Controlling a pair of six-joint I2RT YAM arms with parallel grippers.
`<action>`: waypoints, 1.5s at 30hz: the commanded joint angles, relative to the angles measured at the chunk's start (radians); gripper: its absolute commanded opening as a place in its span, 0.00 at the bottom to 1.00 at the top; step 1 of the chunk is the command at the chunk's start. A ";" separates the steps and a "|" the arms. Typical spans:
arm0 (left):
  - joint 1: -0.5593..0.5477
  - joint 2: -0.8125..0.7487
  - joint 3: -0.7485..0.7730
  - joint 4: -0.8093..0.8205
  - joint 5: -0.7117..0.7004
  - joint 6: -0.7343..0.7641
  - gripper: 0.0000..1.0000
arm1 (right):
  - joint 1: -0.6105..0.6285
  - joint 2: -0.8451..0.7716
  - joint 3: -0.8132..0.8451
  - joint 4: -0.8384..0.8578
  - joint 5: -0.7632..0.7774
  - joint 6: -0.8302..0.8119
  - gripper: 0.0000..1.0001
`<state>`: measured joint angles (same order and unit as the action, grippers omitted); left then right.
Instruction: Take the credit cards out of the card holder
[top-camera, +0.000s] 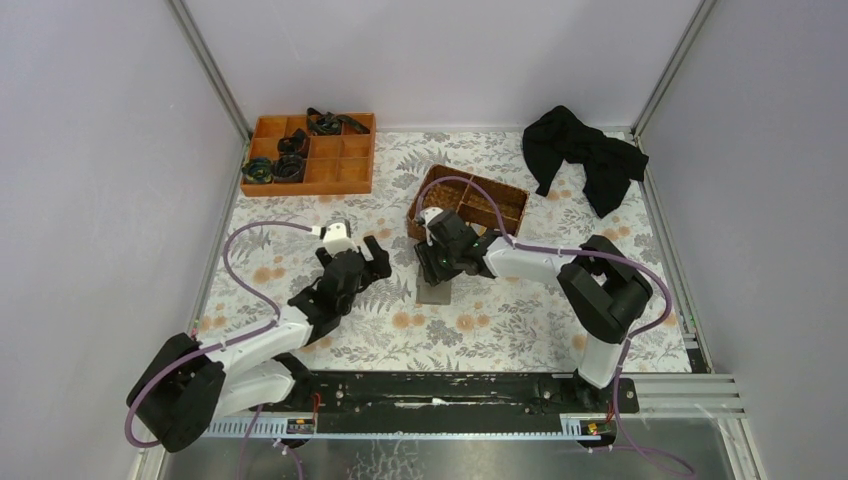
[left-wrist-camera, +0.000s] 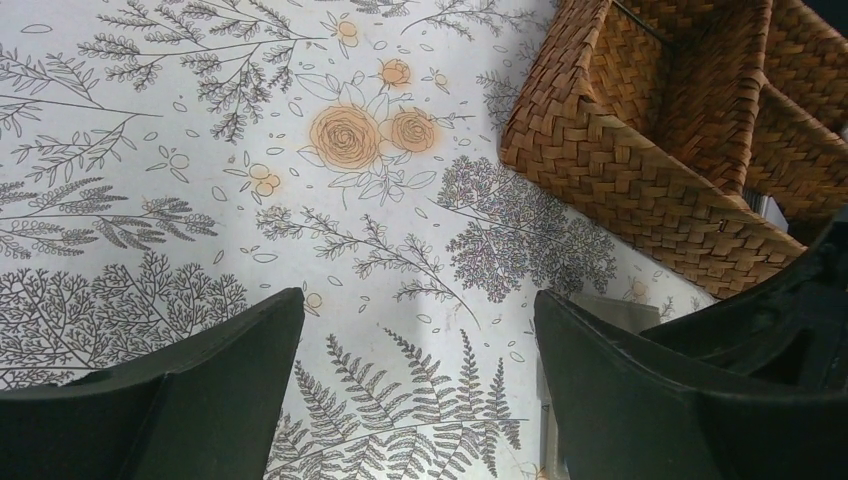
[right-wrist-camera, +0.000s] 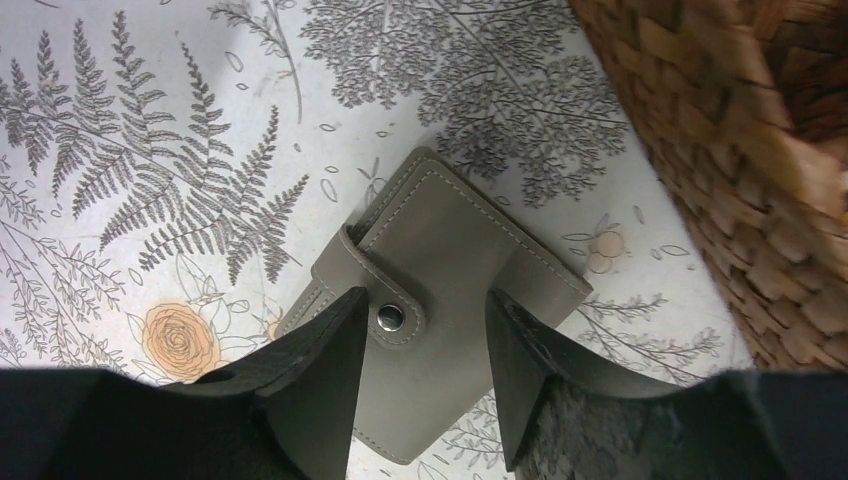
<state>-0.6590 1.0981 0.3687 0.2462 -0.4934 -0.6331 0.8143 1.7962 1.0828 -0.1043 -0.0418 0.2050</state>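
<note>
The right hand (right-wrist-camera: 425, 310) hangs spread open over the card holder (right-wrist-camera: 470, 250), straddling its snapped strap. The holder lies shut on the counter (right-wrist-camera: 150, 150), its near end cut off behind the hand, its contents hidden. Ferns and roses pattern the counter; a wicker basket (right-wrist-camera: 760, 200) stands just beside. The left hand (left-wrist-camera: 420, 320), also spread, hovers nearby.

From above, we make out only a grey corner of the card holder (top-camera: 436, 293), just in front of the wicker basket (top-camera: 497, 205); the right gripper (top-camera: 432, 268) covers the rest. At the right wrist, the holder's snapped strap (right-wrist-camera: 385, 300) hides its inside, and the basket beside it is blurred and cut off. The dark items (top-camera: 290, 165) in the orange tray (top-camera: 350, 168), well left of the basket, are too small to name.
</note>
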 joint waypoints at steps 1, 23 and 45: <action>0.010 -0.049 -0.051 0.100 -0.010 -0.017 0.92 | 0.052 0.015 -0.009 0.021 0.009 0.001 0.53; 0.004 0.145 -0.004 0.309 0.482 0.191 0.82 | 0.109 -0.299 -0.180 0.117 0.152 0.091 0.30; 0.023 0.307 0.120 0.182 0.309 0.102 0.64 | 0.169 -0.396 -0.370 0.201 0.022 0.183 0.00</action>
<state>-0.6403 1.4048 0.4740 0.4797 -0.0204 -0.4683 0.9310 1.4273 0.7067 0.0628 0.0013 0.3687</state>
